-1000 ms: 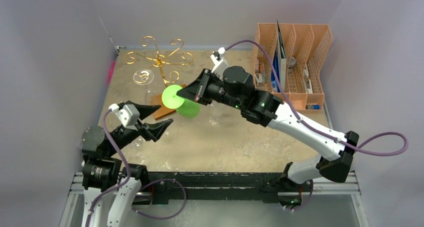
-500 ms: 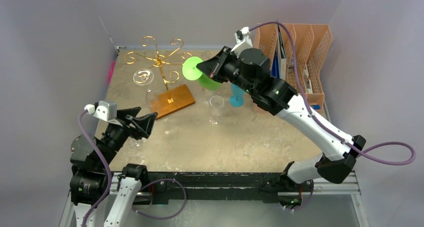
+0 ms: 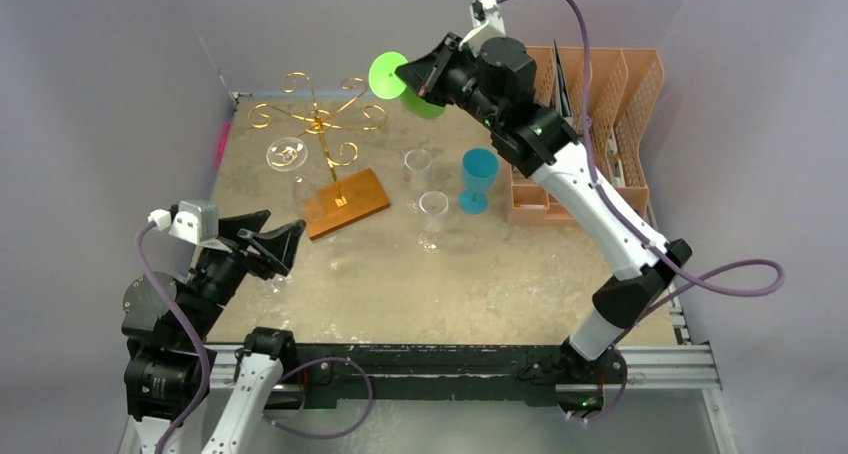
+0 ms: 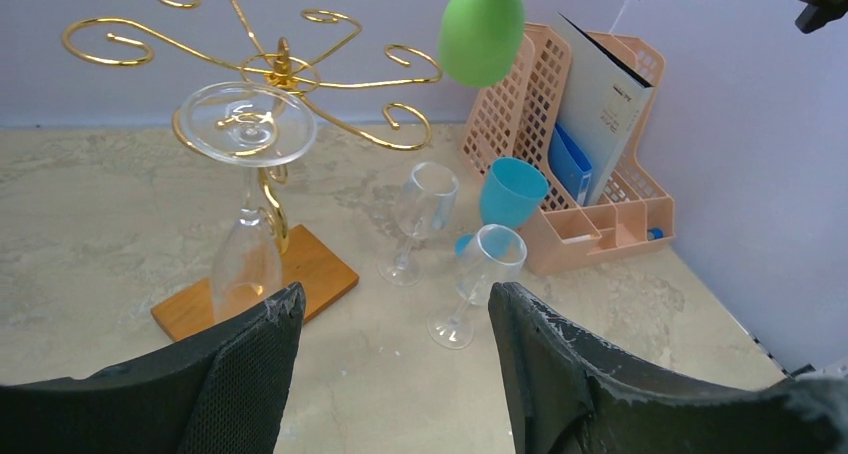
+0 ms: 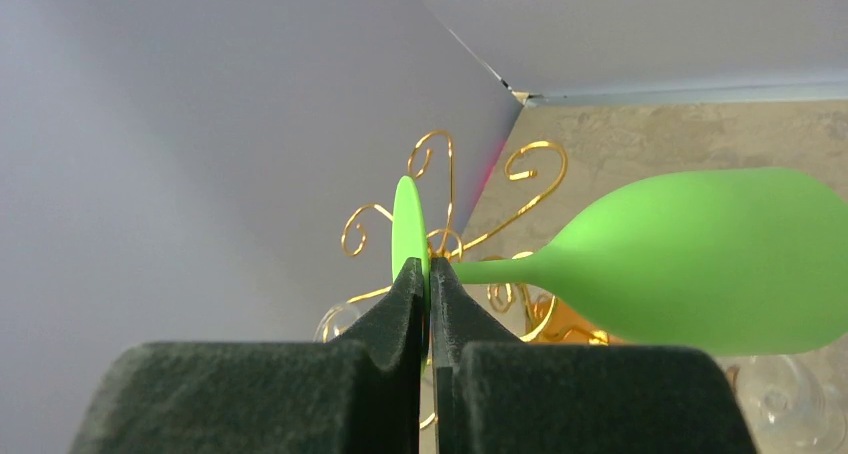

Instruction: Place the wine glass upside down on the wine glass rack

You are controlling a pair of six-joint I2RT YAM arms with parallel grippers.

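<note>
Green wine glass (image 3: 384, 73), plastic by look: judge light, stiff, smooth, apt to swivel in edge grip. Right hand (image 3: 405, 76) pinches rim of foot disc. Glass aloft, foot up, bowl hanging tilted, near right of gold wine glass rack (image 3: 318, 124), not touching. Left hand (image 3: 275, 244) spread, empty, high over worktop (image 3: 480, 274) front-left. Hung clear glass (image 3: 285, 155) fills near-left arm; right spirals free. Back wall close; upright clear glasses (image 3: 418, 164), blue goblet (image 3: 479, 174) below.
</note>
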